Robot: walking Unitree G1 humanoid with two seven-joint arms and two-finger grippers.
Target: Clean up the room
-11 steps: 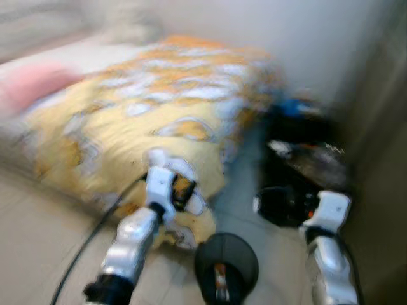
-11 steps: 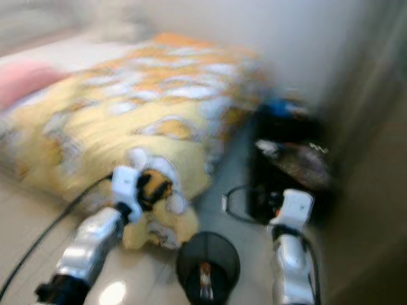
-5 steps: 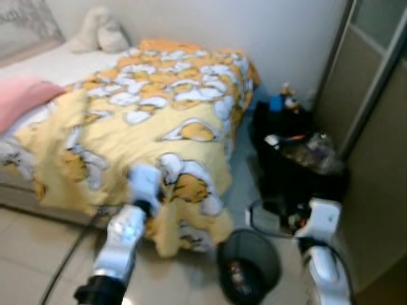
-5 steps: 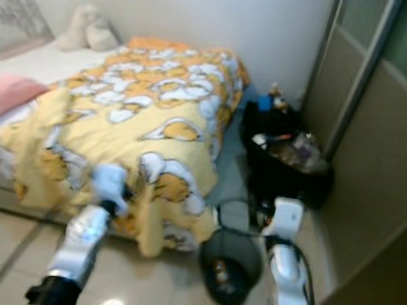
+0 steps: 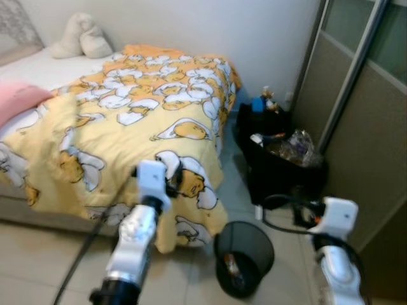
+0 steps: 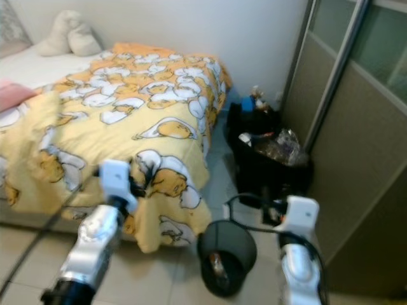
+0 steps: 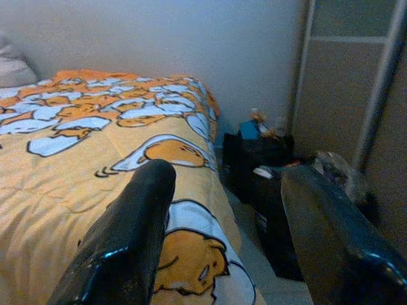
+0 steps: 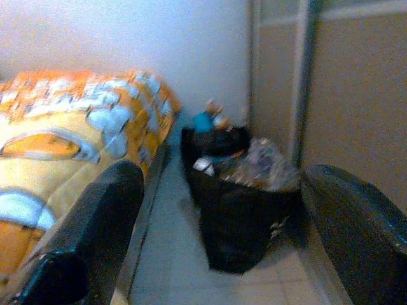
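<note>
A black mesh wastebasket (image 5: 243, 257) stands on the tiled floor at the bed's foot corner, with a bit of litter inside. Beside it a black bag (image 5: 286, 171) stuffed with trash leans near the sliding door. A yellow blanket (image 5: 127, 121) with an egg pattern hangs over the bed's edge. My left gripper (image 7: 226, 184) is open and empty, held out over the blanket's hanging corner. My right gripper (image 8: 222, 184) is open and empty too, pointing at the black bag (image 8: 245, 203). Both silver arms, the left arm (image 5: 137, 229) and the right arm (image 5: 337, 267), are raised on either side of the wastebasket.
A pink pillow (image 5: 19, 101) and a pale plush toy (image 5: 82, 38) lie on the bed. A blue item (image 5: 257, 103) sits behind the bag by the wall. Sliding doors (image 5: 369, 127) close off the right side. A black cable (image 5: 82, 254) runs past my left arm.
The camera has swung and settled, so the blurred picture is now sharp and the sliding doors show more. Both arms stay raised and both grippers hold nothing.
</note>
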